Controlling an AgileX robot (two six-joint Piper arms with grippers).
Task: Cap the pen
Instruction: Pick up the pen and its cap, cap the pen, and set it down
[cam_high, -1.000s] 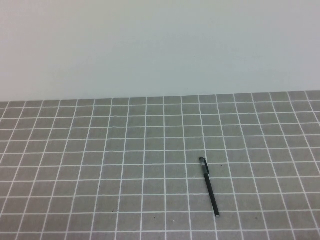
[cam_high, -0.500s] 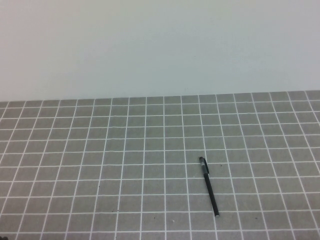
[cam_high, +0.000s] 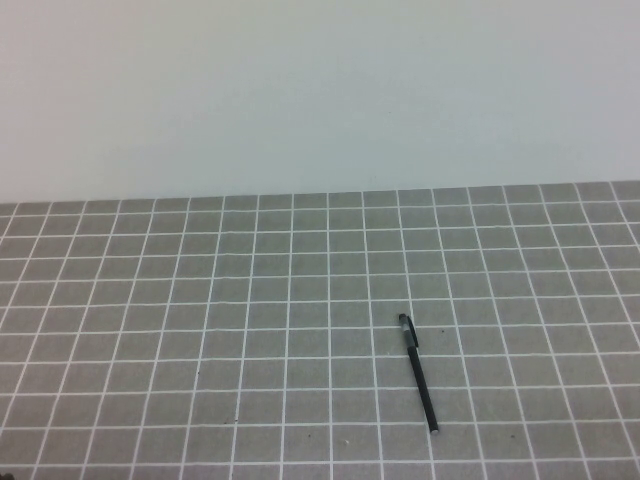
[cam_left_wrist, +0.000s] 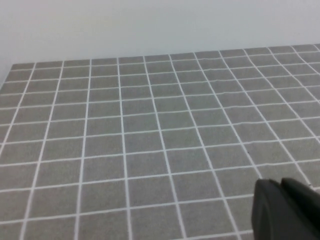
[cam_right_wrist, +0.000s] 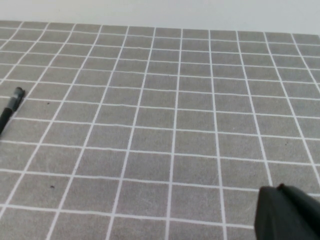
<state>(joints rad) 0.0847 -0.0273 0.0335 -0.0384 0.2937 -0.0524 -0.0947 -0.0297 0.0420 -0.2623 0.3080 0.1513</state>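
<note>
Flat, even light washes the grey table (cam_high: 150, 300); left gripper (cam_left_wrist: 286, 212) and right gripper (cam_right_wrist: 286, 214) loom dark and soft-edged up close.

Desk (cam_high: 150, 300): grey surface, marked over its whole visible area with a white grid (cam_high: 290, 301) of square cells. A few small dark specks (cam_high: 236, 419) lie toward the near edge. Wall (cam_high: 320, 90): plain, pale, unmarked, rising directly from the desk's far edge. Lighting: even and diffuse, with no hard shadows on desk or wall.
</note>
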